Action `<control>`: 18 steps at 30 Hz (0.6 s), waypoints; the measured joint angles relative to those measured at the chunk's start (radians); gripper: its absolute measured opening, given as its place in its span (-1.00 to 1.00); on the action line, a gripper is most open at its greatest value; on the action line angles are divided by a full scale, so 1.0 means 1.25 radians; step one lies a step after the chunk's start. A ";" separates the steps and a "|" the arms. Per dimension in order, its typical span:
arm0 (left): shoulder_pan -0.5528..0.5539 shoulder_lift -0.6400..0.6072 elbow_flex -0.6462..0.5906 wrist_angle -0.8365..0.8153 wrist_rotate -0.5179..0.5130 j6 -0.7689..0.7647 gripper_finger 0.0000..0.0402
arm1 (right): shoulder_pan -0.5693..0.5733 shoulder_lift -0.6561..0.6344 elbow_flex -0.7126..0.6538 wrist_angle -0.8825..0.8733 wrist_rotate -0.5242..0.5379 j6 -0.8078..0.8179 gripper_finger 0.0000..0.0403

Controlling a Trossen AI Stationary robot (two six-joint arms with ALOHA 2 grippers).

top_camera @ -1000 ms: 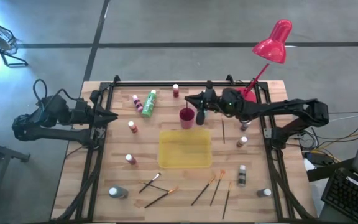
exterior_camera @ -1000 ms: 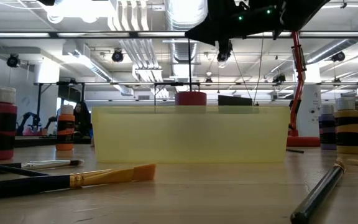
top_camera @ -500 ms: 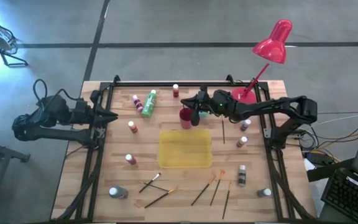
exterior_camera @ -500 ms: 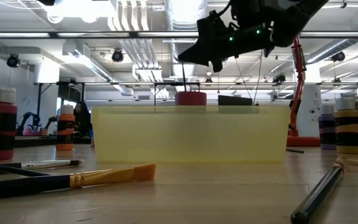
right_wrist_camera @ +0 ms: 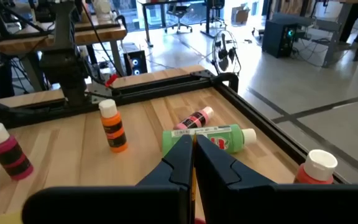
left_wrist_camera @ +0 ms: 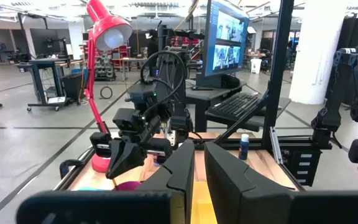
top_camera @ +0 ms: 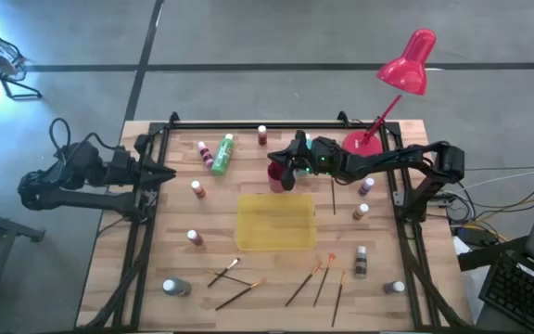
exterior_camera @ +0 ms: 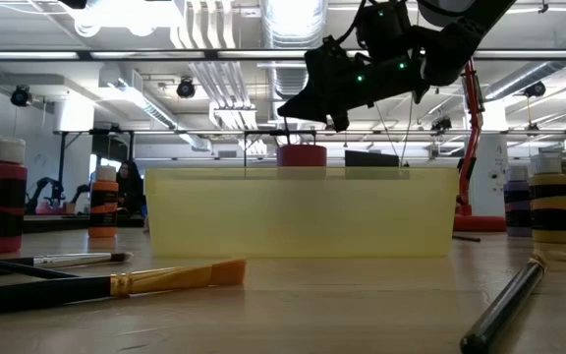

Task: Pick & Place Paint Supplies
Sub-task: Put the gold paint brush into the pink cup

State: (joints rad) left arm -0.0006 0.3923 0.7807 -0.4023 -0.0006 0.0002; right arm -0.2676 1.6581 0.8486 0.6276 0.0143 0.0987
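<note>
A wooden desk (top_camera: 165, 255) in an open workshop carries a yellow tray (top_camera: 275, 223) at its middle. The right gripper (top_camera: 288, 170) hangs just above the magenta cup (top_camera: 277, 174) behind the tray, fingers pinched on a thin brush (exterior_camera: 285, 135) standing upright over the cup. Loosening too soon could drop the brush wide of the cup or tip it over. Paint bottles (top_camera: 222, 153) and brushes (top_camera: 239, 295) lie scattered around the tray. The left gripper (top_camera: 168, 173) waits left of the tray, slightly open.

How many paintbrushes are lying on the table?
7. One brush right of the yellow tray; six brushes near the front edge. Another may hide under the right end effector.
</note>
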 joint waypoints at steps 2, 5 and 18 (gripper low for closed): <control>0.000 0.000 0.000 0.000 0.000 0.000 -0.77 | 0.000 0.004 0.000 -0.004 0.000 0.002 -0.96; 0.000 0.000 0.000 0.000 0.000 0.000 -0.77 | 0.000 0.010 -0.001 -0.009 0.000 0.003 -0.96; 0.000 0.000 0.000 0.000 0.000 0.000 -0.77 | 0.001 0.036 -0.002 -0.021 0.003 0.006 -0.96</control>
State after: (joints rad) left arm -0.0002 0.3923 0.7807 -0.4021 -0.0007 0.0002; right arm -0.2668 1.7028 0.8467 0.6007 0.0177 0.1062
